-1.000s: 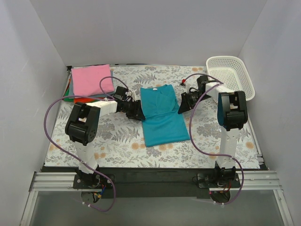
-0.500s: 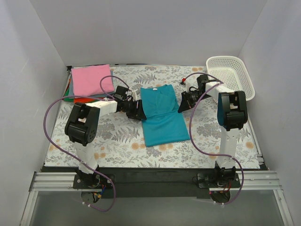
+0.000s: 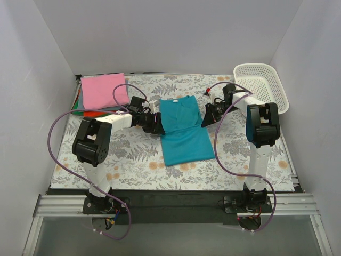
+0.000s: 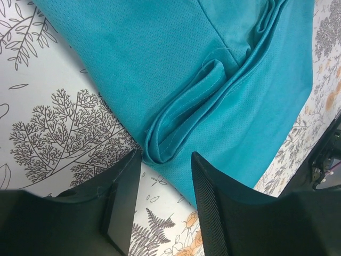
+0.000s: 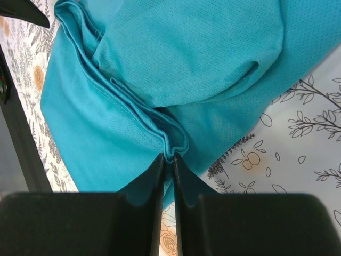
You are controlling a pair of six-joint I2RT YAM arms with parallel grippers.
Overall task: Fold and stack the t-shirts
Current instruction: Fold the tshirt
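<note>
Pincers: we see the left pincer [image 4: 166, 158] parted astride a rolled fold [image 4: 181, 114]; the right pincer [image 5: 167, 156] is pinched on the shirt's layered edge.
Teal t-shirt [image 3: 184, 133]: flat on the tabletop [image 3: 128, 154], between both arms.
Handling: soft, limp, light; we'd grip folded edges.

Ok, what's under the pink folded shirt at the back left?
Only orange-red cloth, green cloth and grey-blue cloth peek out at its near-left edges; the pink shirt covers the rest.

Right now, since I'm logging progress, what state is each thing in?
teal shirt: lying flat, sleeves folded in, body partly folded
pink shirt: folded, on top of the stack
basket: upright
left claw: open, astride the shirt's folded edge
right claw: shut on the teal shirt's edge
</note>
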